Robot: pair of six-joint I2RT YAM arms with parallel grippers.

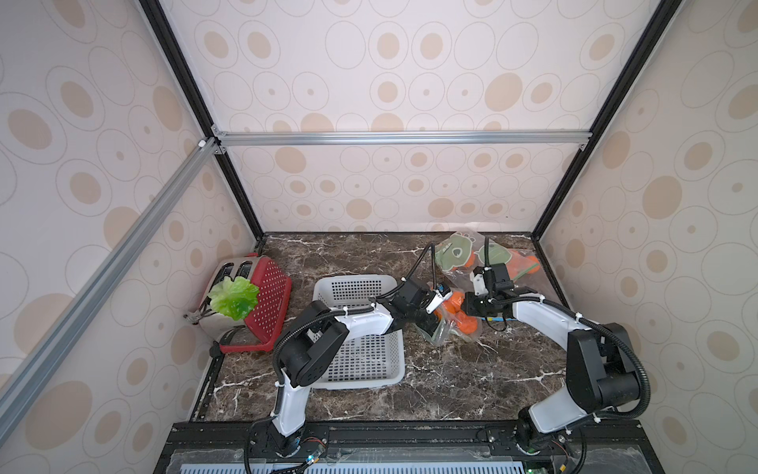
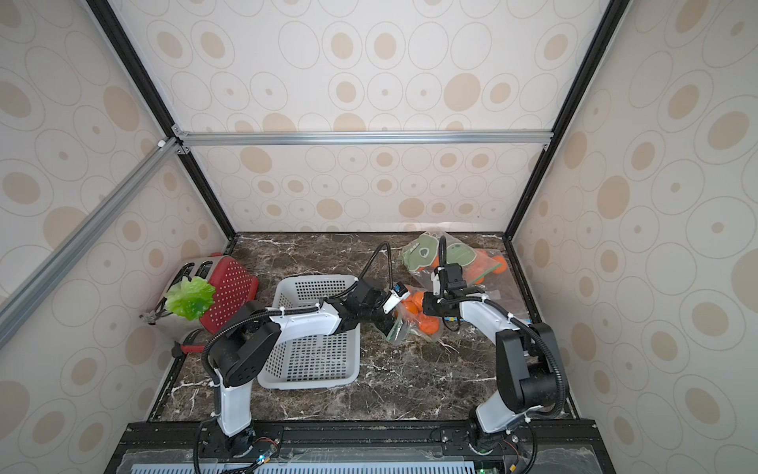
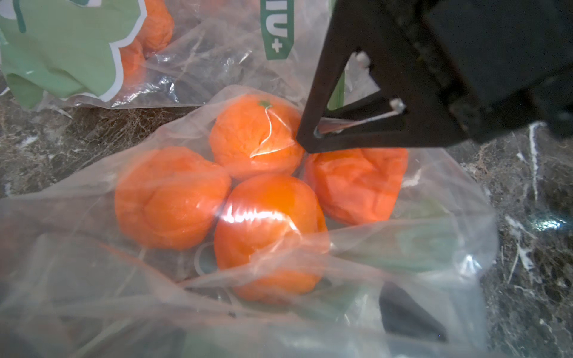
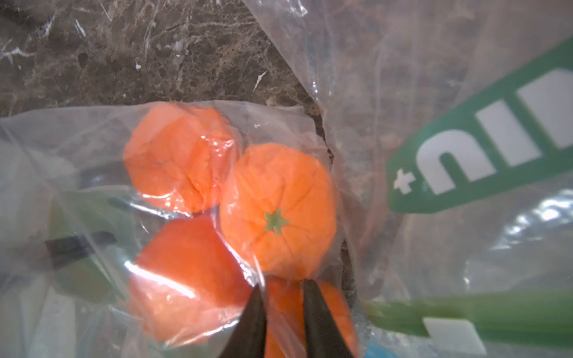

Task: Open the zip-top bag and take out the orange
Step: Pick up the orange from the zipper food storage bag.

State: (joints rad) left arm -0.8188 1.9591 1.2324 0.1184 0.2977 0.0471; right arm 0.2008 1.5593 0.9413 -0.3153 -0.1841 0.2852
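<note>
No extraction yet: four oranges (image 3: 257,136) inside zip-top bag (image 3: 77,217).
At the mouth end the left gripper (image 1: 430,318) stands wide, fruit just ahead of it; the right gripper (image 4: 282,286), narrow, appears to pinch film beyond them. Seal state cannot be told; removal outstanding.

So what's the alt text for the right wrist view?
Four oranges lie in a clear plastic bag on a dark marble table. The right gripper, jaws nearly together, sits over one orange; a green-labelled bag lies alongside.
</note>
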